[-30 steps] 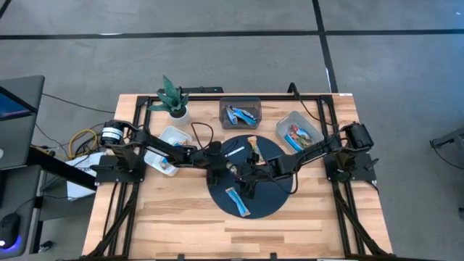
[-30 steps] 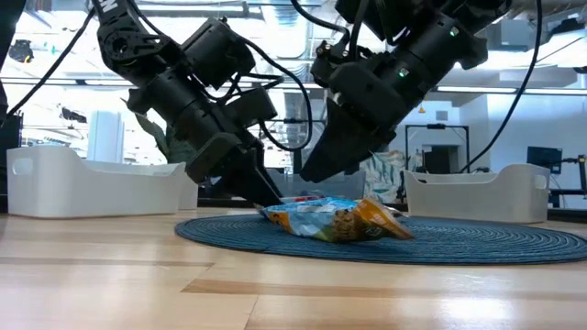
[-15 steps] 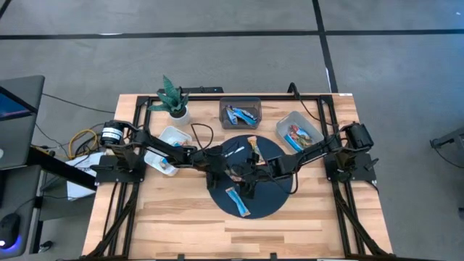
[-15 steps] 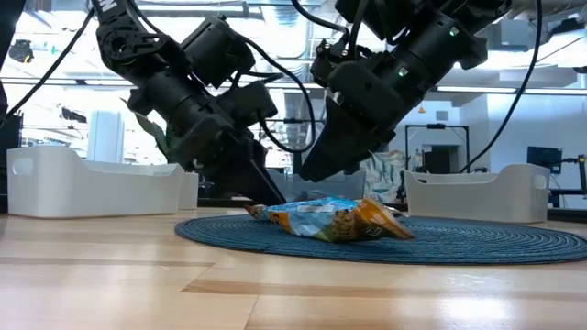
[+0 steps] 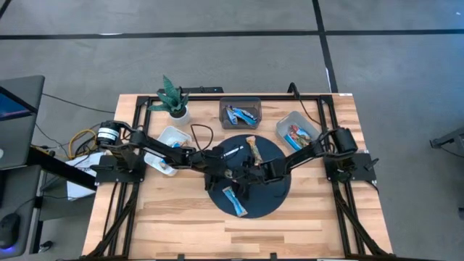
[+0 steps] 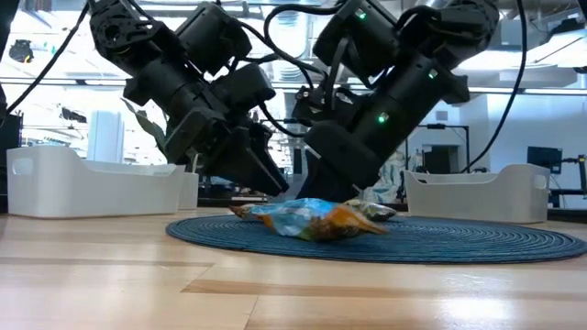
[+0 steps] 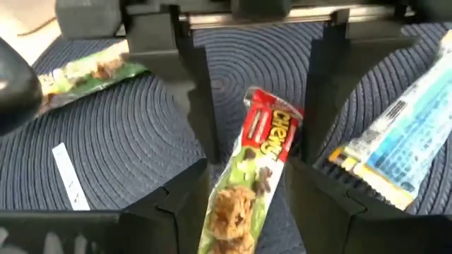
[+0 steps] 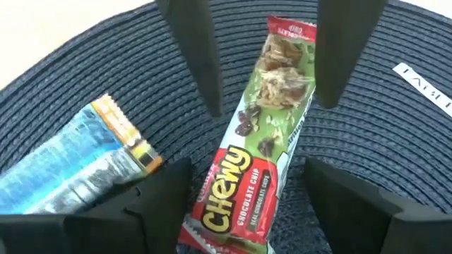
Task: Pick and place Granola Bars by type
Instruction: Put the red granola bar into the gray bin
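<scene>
Two dark grippers, left (image 7: 247, 152) and right (image 8: 265, 92), both with jaws apart, straddle one red-and-green wrapped chewy granola bar (image 8: 258, 159) lying on the round dark-blue woven mat (image 5: 272, 196), where they risk colliding.

Overhead, table-level, 2 close wrist views, all sharing mat (image 5: 268, 192)

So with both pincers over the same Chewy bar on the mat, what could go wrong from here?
1. The left pincer and right pincer both straddle the red-and-green Chewy chocolate chip granola bar, open; their fingers may collide or both may grab it.
2. The bright blue wrapped granola bar lies close beside it on the round dark blue woven mat; a closing finger could nudge or catch it.
</scene>
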Robot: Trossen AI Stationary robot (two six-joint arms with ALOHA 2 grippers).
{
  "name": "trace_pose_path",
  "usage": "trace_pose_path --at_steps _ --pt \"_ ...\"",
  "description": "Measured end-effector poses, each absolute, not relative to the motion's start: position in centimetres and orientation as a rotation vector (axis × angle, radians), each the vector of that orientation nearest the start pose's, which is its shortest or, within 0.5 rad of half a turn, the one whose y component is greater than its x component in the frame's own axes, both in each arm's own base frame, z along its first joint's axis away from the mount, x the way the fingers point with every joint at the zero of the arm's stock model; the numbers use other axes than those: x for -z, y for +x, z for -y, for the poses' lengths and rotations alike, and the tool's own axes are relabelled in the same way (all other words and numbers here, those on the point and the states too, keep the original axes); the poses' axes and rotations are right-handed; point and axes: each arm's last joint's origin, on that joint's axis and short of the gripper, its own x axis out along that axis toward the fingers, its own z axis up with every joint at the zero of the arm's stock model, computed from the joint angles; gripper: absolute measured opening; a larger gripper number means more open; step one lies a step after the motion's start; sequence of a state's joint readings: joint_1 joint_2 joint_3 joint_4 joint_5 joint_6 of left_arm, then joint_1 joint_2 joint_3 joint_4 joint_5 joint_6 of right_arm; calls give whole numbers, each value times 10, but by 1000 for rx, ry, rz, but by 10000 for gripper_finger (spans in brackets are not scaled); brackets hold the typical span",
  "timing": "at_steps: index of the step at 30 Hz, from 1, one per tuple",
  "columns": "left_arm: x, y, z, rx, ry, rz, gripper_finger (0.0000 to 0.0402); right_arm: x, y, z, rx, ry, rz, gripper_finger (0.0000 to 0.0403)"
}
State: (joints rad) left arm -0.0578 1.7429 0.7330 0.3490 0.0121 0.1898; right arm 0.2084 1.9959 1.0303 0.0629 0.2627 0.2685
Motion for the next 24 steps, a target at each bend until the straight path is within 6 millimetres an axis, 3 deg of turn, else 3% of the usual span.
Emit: trace_pose_path --at_steps 7,19,24 --pt "-126 319 19 133 200 -694 178 -104 369 -71 164 34 -863 248" --pt "-130 305 16 79 210 -833 178 -107 367 -73 144 -7 -876 90" --pt "-139 297 17 33 201 -875 178 -112 365 -76 130 -18 -873 88"
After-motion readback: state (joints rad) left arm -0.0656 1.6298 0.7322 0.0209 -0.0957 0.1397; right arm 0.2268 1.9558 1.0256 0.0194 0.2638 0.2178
